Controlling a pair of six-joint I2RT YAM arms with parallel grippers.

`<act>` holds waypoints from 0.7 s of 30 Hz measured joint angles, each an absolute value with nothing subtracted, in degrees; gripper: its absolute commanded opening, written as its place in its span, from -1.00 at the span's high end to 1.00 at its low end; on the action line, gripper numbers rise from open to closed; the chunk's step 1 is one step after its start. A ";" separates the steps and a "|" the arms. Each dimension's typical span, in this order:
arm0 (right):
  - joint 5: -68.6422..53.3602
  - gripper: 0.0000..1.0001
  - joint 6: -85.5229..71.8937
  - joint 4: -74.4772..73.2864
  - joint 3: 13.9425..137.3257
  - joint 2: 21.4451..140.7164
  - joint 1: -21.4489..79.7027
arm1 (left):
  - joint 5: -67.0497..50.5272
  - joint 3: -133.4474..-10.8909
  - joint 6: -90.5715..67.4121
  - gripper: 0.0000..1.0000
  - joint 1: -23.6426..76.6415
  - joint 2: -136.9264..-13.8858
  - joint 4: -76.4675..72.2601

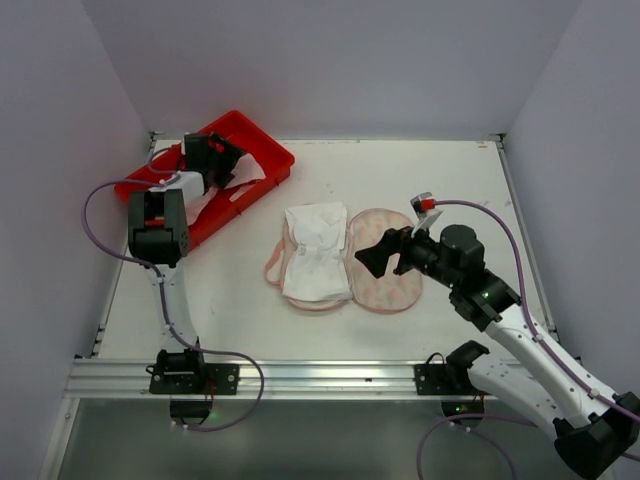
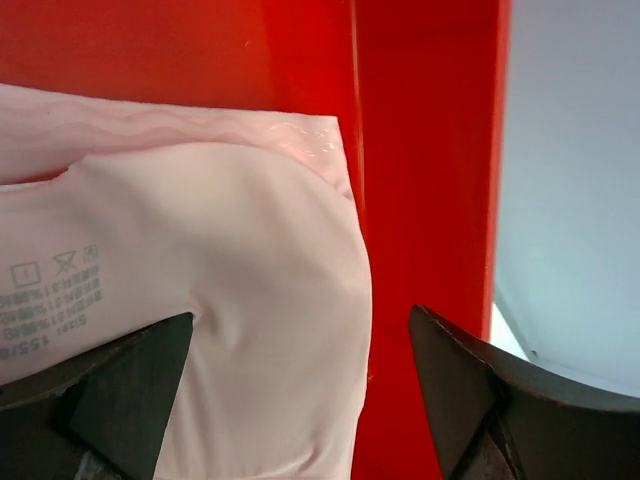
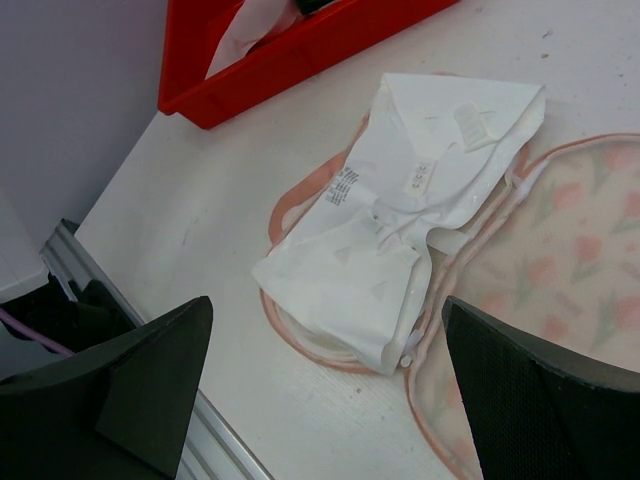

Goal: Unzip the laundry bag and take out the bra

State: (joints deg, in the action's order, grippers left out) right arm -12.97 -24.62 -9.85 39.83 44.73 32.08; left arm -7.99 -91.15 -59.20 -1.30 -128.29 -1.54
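Seeing our right gripper (image 1: 370, 252) wide open and empty above the unzipped laundry bag (image 1: 388, 280). Risk: a low pinch catches the bag's lining and drags both. The bra (image 1: 316, 250) lies on the bag's left half, just beside our fingertips. Farther off, the left gripper (image 1: 225, 158) gapes empty over a pale garment (image 2: 250, 280) in the red tray (image 1: 262, 150).

Red tray (image 1: 262, 137) — cream-pink, orange-print laundry bag (image 1: 395, 292)

Glossy plastic tray (image 1: 258, 141), cloth laundry bag (image 1: 386, 276)
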 measured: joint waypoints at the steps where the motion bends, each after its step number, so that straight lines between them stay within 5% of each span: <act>1: -12.99 -0.97 -24.62 -9.85 39.83 44.71 32.08 | -9.52 -91.05 -59.66 -0.89 -1.89 -128.60 -3.75; 6: -12.32 -0.97 -24.56 -9.93 39.83 43.90 32.08 | -14.94 -87.42 -59.33 -1.00 -3.03 -125.91 -8.56; 12: -9.10 -0.97 -24.43 -10.68 39.83 42.54 32.08 | -17.65 -79.96 -51.99 -1.00 -0.62 -107.35 -1.74; 17: -4.89 -0.97 -26.44 -11.75 39.20 42.30 32.05 | -17.34 -71.46 -43.66 -0.97 10.28 -86.76 3.40; 21: -3.01 -0.97 -28.29 -11.77 37.21 42.41 31.97 | -18.59 -64.77 -39.68 -0.89 20.56 -81.71 7.79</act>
State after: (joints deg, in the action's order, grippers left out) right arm -3.01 -28.29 -11.77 37.21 42.41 31.97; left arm -18.59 -64.77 -39.68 20.56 -81.71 7.79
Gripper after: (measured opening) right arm 0.986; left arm 0.959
